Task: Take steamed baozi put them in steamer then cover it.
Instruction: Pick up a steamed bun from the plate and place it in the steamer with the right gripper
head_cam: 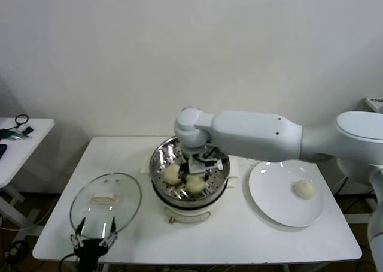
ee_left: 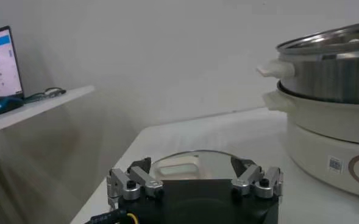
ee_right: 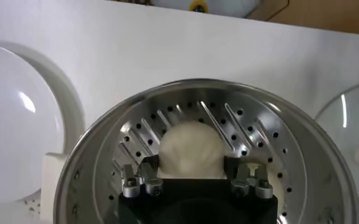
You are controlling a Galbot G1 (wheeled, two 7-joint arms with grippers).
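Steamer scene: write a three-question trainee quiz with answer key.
1. True or false: the glass lid sits on the steamer.
2. How many buns remain on the white plate?
3. Which gripper holds a bun over the steamer tray: A left, B right?

Key: 1 false, it lies on the table near the open left gripper. 2 one bun. 3 B, the right gripper.

Baozi (head_cam: 173, 174) in uncovered steamer (head_cam: 160, 159)

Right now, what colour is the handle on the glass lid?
Cream-white; the lid handle shows best in the head view.
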